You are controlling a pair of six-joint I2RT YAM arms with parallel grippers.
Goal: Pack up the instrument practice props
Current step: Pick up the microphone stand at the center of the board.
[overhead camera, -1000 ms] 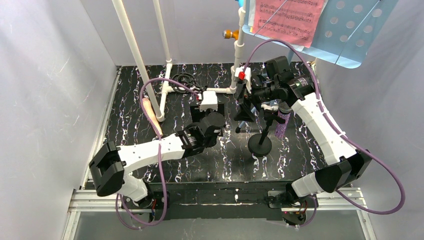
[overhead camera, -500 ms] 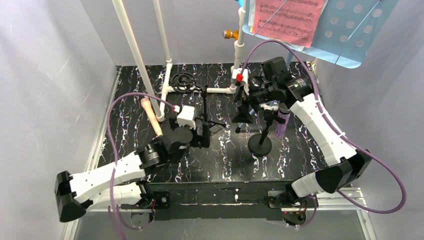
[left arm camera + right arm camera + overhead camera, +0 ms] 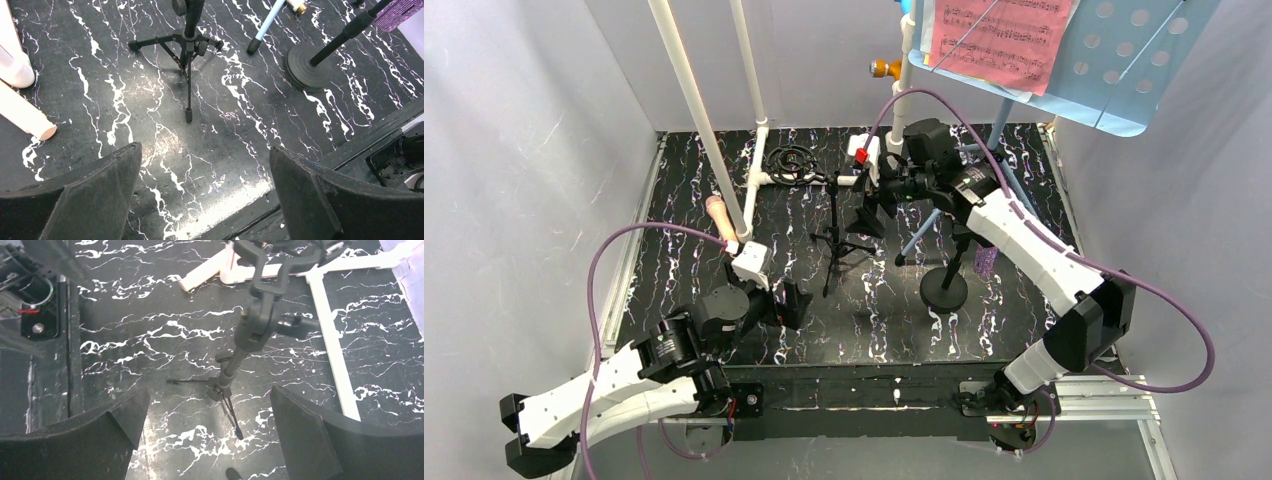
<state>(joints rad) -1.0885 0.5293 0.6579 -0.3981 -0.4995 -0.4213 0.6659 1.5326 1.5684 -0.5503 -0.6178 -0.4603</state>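
- The left gripper (image 3: 205, 150) sits at the lower left of the overhead view. Its jaws are spread wide, with nothing between them and nothing touching them. It hangs over a bare patch of the black marbled table (image 3: 165, 165).
- The right gripper (image 3: 210, 391) is at the upper centre of the overhead view. Its jaws are also spread wide and empty. It is poised beside the top of the black tripod mount (image 3: 235, 357), apart from it.
- The black tripod mount stands upright near the table's centre, with three thin legs splayed and a clip at the top. It looks light, stiff and top-heavy, so a nudge could tip it. The legs are too slender to pinch well. The upright pole just under the clip, or the hub where the legs meet, seems the best hold.
- The round-base mount (image 3: 944, 290) stands right of centre. It carries the glittery purple microphone (image 3: 986, 258) at a tilt. The disc base probably gives it weight, so the pole is the likely hold.
- The pink microphone (image 3: 25, 117) lies flat at the left, just beside the white pipe frame (image 3: 699, 110). It looks smooth and may roll, so it is best gripped across the handle.
- The light-blue music rack (image 3: 1124, 70) fills the upper right corner and holds a pink sheet-music page (image 3: 999, 35). The page looks thin and floppy, and the rack looks broad and awkward to grip.
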